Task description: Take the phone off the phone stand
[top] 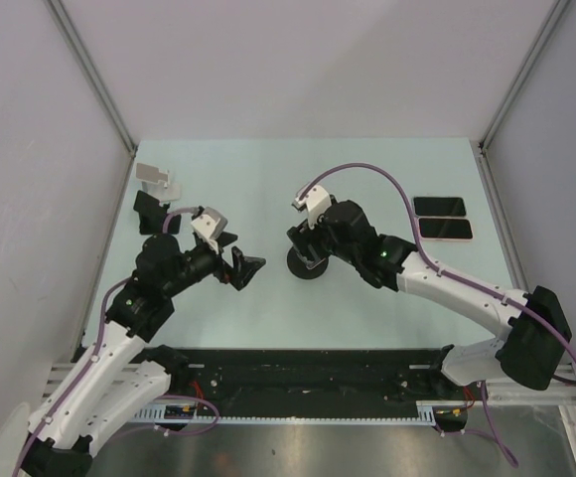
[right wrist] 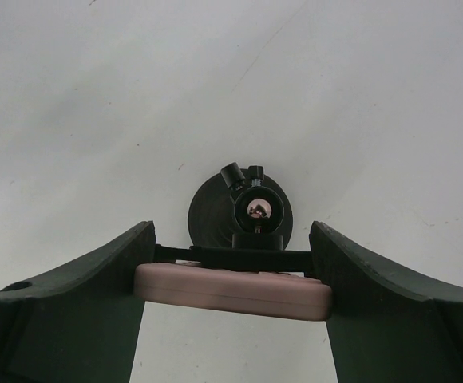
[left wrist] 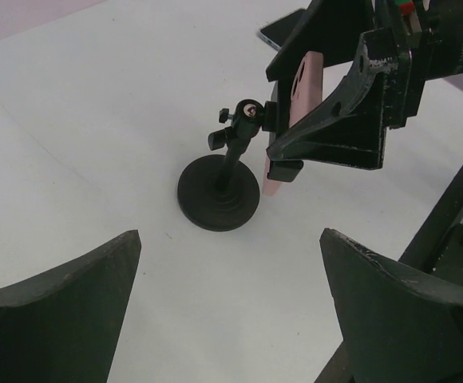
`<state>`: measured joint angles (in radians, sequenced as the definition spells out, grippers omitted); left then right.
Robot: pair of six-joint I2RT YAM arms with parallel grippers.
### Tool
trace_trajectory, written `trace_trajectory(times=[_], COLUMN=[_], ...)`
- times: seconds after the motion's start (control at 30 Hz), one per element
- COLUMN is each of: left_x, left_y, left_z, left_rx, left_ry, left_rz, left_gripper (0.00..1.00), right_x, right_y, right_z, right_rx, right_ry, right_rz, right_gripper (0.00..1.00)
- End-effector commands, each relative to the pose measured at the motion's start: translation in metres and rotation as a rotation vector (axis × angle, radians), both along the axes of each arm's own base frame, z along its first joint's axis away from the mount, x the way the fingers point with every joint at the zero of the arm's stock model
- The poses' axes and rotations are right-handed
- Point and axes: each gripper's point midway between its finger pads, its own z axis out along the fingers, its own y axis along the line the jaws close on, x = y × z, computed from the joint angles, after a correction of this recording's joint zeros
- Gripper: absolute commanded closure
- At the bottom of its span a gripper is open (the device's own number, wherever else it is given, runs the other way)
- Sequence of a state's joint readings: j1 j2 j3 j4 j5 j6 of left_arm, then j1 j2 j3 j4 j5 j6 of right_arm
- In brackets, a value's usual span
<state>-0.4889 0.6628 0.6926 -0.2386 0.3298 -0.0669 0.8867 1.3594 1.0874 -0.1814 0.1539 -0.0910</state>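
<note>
pink phone (right wrist: 231,294) clamped in the phone stand (left wrist: 219,191), gripped by the right gripper (right wrist: 231,267)
the right gripper's fingers are closed partway onto the phone's two long sides, probably so it can be pulled from the clamp. the left gripper (top: 246,270) is held wide open and empty near the base, perhaps to steady it. counted: three stands, three phones, with two spare phones (top: 439,206) lying flat on the table (top: 268,169).

We see the phone (right wrist: 233,290) in a smooth, matt pink casing. The phone stand (left wrist: 218,194) looks like matt black plastic, with a small shiny metal screw at its joint. The right gripper (right wrist: 233,247) has fingers (right wrist: 80,303) of dark matt plastic, scuffed pale at the edges. The table (top: 367,179) is smooth and matt.
</note>
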Motion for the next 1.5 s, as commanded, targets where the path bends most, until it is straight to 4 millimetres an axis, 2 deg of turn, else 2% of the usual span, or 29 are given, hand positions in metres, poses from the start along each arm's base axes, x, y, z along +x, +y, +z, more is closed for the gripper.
trace_trajectory(times=[0.0,0.03,0.07,0.13,0.27,0.47,0.53,0.57,0.6,0.63,0.7,0.73,0.77,0.8,0.83,0.87,0.9,0.93,0.97,1.0,1.03,1.07,1.1,1.2,1.27,1.3,1.37,1.4,1.47], left_x=[-0.003,-0.003,-0.002,-0.002,0.0,0.001,0.004,0.004,0.007,0.008,0.01,0.013,0.012,0.014,0.015,0.013,0.014,0.015,0.017,0.019,0.02,0.018,0.018,0.019,0.023,0.024,0.025,0.025,0.024], left_y=[-0.01,-0.011,-0.012,-0.012,-0.013,-0.019,-0.02,-0.021,-0.02,-0.022,-0.023,-0.026,-0.028,-0.028,-0.032,-0.04,-0.041,-0.045,-0.046,-0.046,-0.047,-0.048,-0.05,-0.058,-0.061,-0.062,-0.067,-0.068,-0.074], left_z=[0.014,0.013,0.011,0.01,0.008,0.002,0.004,0.003,0.005,0.01,0.007,0.017,0.004,0.003,0.013,-0.001,-0.004,0.002,-0.01,-0.013,-0.002,-0.011,-0.006,-0.015,-0.035,-0.032,-0.047,-0.043,-0.051], left_rx=[-0.001,-0.001,0.0,0.0,0.001,-0.016,-0.049,-0.064,-0.099,-0.128,-0.19,-0.244,-0.261,-0.308,-0.352,-0.341,-0.323,-0.339,-0.324,-0.325,-0.364,-0.361,-0.369,-0.337,-0.298,-0.305,-0.265,-0.273,-0.249], left_ry=[-0.076,-0.072,-0.067,-0.061,-0.056,-0.006,0.018,0.03,0.055,0.044,0.076,0.041,0.053,0.062,0.013,0.027,-0.001,-0.046,-0.043,-0.059,-0.116,-0.121,-0.154,-0.169,-0.171,-0.205,-0.209,-0.242,-0.251], left_rz=[-0.079,-0.083,-0.084,-0.086,-0.087,-0.081,-0.051,-0.039,0.001,0.01,0.052,0.053,0.052,0.083,0.069,0.053,0.05,0.036,0.035,0.036,0.025,0.016,0.0,-0.042,-0.046,-0.052,-0.081,-0.093,-0.13], left_gripper=[0.0,0.0,0.0,0.0,0.0,0.0,0.0,0.0,0.0,0.0,0.0,0.0,0.0,0.0,0.01,0.01,0.01,0.01,0.02,0.02,0.02,0.03,0.02,0.03,0.03,0.03,0.03,0.03,0.03], right_x=[0.003,0.003,0.002,-0.001,-0.007,-0.016,-0.019,-0.022,-0.023,-0.026,-0.031,-0.033,-0.035,-0.035,-0.036,-0.038,-0.039,-0.04,-0.041,-0.042,-0.043,-0.043,-0.044,-0.045,-0.045,-0.045,-0.044,-0.044,-0.043], right_y=[0.004,0.004,0.004,0.001,-0.009,-0.032,-0.039,-0.045,-0.048,-0.048,-0.05,-0.051,-0.051,-0.052,-0.053,-0.052,-0.052,-0.052,-0.051,-0.051,-0.051,-0.051,-0.05,-0.048,-0.047,-0.047,-0.046,-0.047,-0.048], right_z=[0.039,0.041,0.042,0.051,0.065,0.081,0.078,0.085,0.077,0.078,0.081,0.077,0.077,0.077,0.075,0.074,0.075,0.074,0.073,0.073,0.073,0.072,0.072,0.07,0.07,0.07,0.071,0.071,0.073], right_rx=[0.137,0.146,0.15,0.173,0.195,0.229,0.246,0.274,0.274,0.29,0.314,0.316,0.322,0.323,0.322,0.321,0.323,0.318,0.316,0.317,0.317,0.317,0.318,0.316,0.318,0.316,0.321,0.324,0.328], right_ry=[-0.067,-0.066,-0.066,-0.072,-0.085,-0.094,-0.091,-0.102,-0.094,-0.097,-0.103,-0.096,-0.095,-0.098,-0.095,-0.094,-0.096,-0.093,-0.092,-0.091,-0.091,-0.09,-0.089,-0.09,-0.095,-0.096,-0.102,-0.1,-0.106], right_rz=[-0.051,-0.058,-0.058,-0.062,-0.076,-0.144,-0.168,-0.177,-0.184,-0.18,-0.164,-0.163,-0.159,-0.158,-0.161,-0.158,-0.154,-0.153,-0.15,-0.15,-0.148,-0.151,-0.148,-0.148,-0.154,-0.156,-0.164,-0.17,-0.178], right_gripper=[0.43,0.29,0.23,0.13,0.01,0.0,0.0,0.0,0.0,0.01,0.01,0.02,0.02,0.02,0.02,0.02,0.02,0.02,0.02,0.02,0.02,0.02,0.02,0.02,0.02,0.02,0.02,0.02,0.02])
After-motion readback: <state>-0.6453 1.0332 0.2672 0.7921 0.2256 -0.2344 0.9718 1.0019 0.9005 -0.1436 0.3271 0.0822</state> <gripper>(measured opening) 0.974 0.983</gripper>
